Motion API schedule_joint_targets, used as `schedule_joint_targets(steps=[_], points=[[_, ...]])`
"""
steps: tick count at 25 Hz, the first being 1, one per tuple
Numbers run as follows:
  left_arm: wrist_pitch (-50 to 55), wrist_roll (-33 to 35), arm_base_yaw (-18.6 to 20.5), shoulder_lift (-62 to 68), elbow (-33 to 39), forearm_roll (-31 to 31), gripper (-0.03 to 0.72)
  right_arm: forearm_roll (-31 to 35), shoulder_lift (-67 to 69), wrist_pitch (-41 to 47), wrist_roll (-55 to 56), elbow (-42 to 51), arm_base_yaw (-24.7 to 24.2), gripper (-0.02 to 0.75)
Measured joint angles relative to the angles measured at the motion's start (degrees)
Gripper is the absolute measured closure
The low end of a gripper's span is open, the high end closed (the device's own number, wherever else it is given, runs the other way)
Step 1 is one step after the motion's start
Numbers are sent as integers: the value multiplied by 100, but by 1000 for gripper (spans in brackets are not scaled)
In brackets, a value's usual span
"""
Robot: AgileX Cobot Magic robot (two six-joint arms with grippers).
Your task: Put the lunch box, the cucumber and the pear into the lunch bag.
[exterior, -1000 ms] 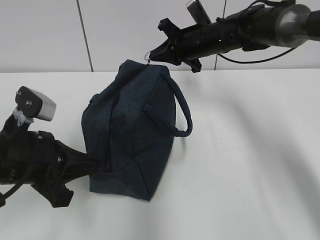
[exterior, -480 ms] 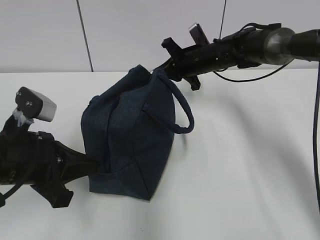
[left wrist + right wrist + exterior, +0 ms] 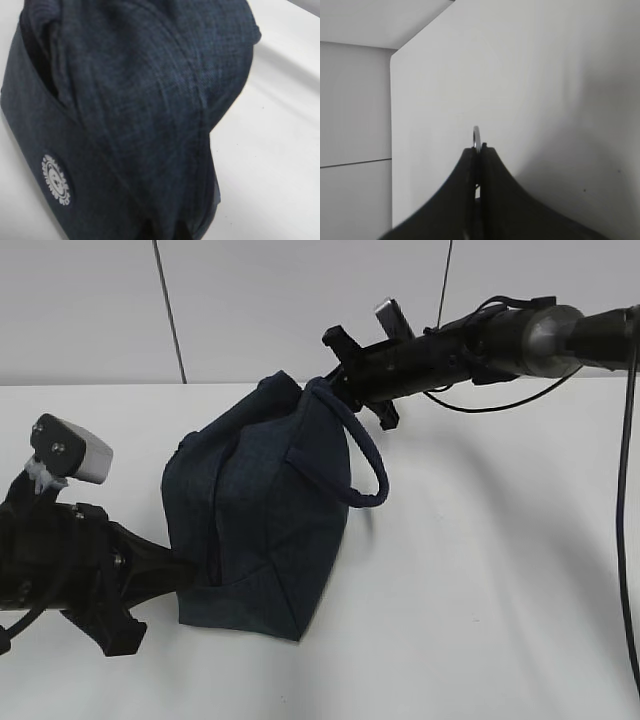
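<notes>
Navy fabric is pretty much all we've got to look at right now: the lunch bag sits on the white table, left of centre, with one loop handle hanging off its right side. The lunch box, cucumber and pear aren't in any view, so we can't say where they are.

Our right gripper is at the bag's far top corner, jaws pinched tight on the metal ring pull; the wrist view shows the ring poking out between the closed fingers. Our left gripper is pressed against the bag's near left corner. Its tips are hidden against the cloth, but they're closed down, and it looks like they're nipping a fold there, though we can't confirm that.

So we reckon we're on the zipper-opening step. Tips: keep the left side anchored so the bag doesn't drag, pull the ring along the zipper line rather than upward, and go steady. That ring is thin and could slip out.
</notes>
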Motion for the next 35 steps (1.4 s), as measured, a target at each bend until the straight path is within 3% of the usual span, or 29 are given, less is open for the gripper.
schedule_joint_targets(steps=[2,4,7,10,13,16,20,23,25,31,35], points=[[0,0,0,0,6,0,666,0,-25,-14,-286,-12,-18,666],[-5,0,0,0,22,0,611,0,-46,-14,-474,-81,-45,510],[-61,-8,0,0,27,0,452,0,-206,-28,-657,-202,-91,269],[-204,-108,0,-29,27,0,306,0,-491,-103,-984,-241,-153,183],[-371,-250,0,-249,27,0,264,0,-858,-335,-1310,-241,-260,178],[-875,-809,0,-572,27,25,255,0,-1149,-845,-1451,-274,-301,209],[-1277,-2074,0,-938,32,802,253,0,-1304,-1755,-1279,-274,-301,247],[-1238,-2632,0,-1131,32,1321,253,0,-1304,-2423,-974,-274,-266,253],[-1150,-2772,0,-1233,32,1501,253,0,-1307,-2615,-888,-274,-266,254],[-1087,-2862,0,-1436,32,1641,260,0,-1562,-2852,-703,-238,-257,402],[-1092,-2862,0,-1442,32,1762,268,0,-1609,-2855,-700,-238,-257,430]])
